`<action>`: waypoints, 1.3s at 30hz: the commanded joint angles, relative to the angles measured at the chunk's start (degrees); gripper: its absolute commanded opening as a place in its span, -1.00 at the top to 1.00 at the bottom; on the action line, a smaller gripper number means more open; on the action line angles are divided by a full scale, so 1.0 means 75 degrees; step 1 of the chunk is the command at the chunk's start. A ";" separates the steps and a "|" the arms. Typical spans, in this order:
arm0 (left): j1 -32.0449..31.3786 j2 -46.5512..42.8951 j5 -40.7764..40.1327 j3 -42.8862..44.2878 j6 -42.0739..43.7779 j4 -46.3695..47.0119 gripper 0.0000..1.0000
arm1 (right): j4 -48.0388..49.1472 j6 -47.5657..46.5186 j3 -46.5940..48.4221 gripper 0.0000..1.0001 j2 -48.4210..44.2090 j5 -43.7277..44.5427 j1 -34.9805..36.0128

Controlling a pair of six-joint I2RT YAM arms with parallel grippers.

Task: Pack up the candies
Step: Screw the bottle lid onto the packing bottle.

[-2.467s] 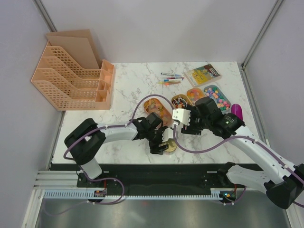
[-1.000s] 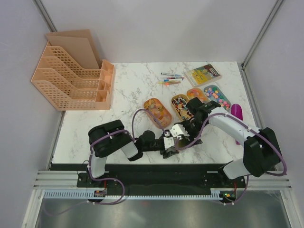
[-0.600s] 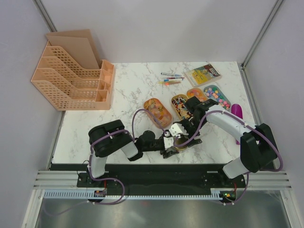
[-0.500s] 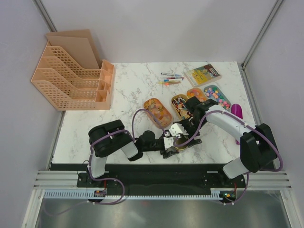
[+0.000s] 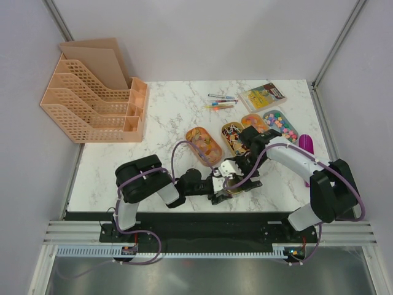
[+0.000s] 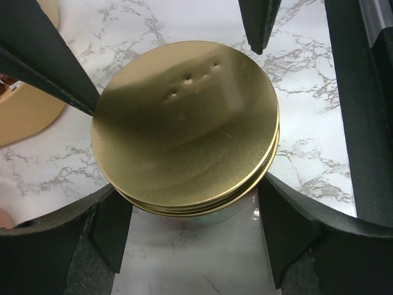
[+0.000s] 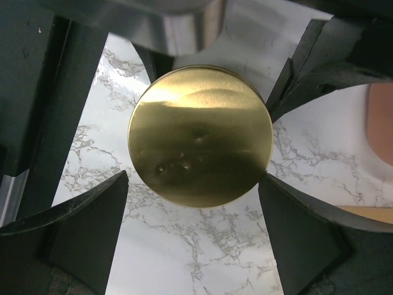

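A jar with a gold lid (image 6: 184, 123) stands on the marble near the table's front edge (image 5: 230, 186). My left gripper (image 6: 189, 192) is shut on the jar just under the lid, one finger on each side. My right gripper (image 7: 193, 179) hangs over the same lid (image 7: 199, 135), open, its fingertips (image 7: 116, 196) just off the rim. The candies lie in oval trays behind it: orange mixed ones (image 5: 204, 144), wrapped ones (image 5: 231, 135), yellow-orange ones (image 5: 252, 121) and pastel ones (image 5: 280, 125).
A purple scoop (image 5: 306, 145) lies right of the trays. Coloured pens (image 5: 220, 102) and a yellow booklet (image 5: 263, 96) lie at the back. A peach file rack (image 5: 92, 101) stands at the back left. Both arms crowd the front middle.
My right gripper's jaws have spread slightly wider around the lid. The left gripper and the jar have stayed where they were over the last second.
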 commanded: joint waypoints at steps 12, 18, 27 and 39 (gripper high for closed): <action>0.0048 0.0603 -0.0543 -0.0051 0.0127 -0.1912 0.79 | -0.0346 0.0576 -0.1309 -0.86 -0.1404 0.0380 0.0215; 0.0071 0.0614 -0.0461 -0.0028 0.0092 -0.1971 0.79 | -0.0533 0.1372 -0.1907 -0.86 -0.2271 0.0509 0.0637; 0.0083 0.0603 -0.0414 -0.0028 0.0092 -0.2041 0.79 | -0.0440 0.2627 -0.1593 -0.85 -0.3139 0.1481 0.0579; 0.0083 0.0603 -0.0485 -0.0016 0.0115 -0.2065 0.80 | 0.0720 0.2219 -0.0432 -0.85 -0.1490 0.0978 0.0321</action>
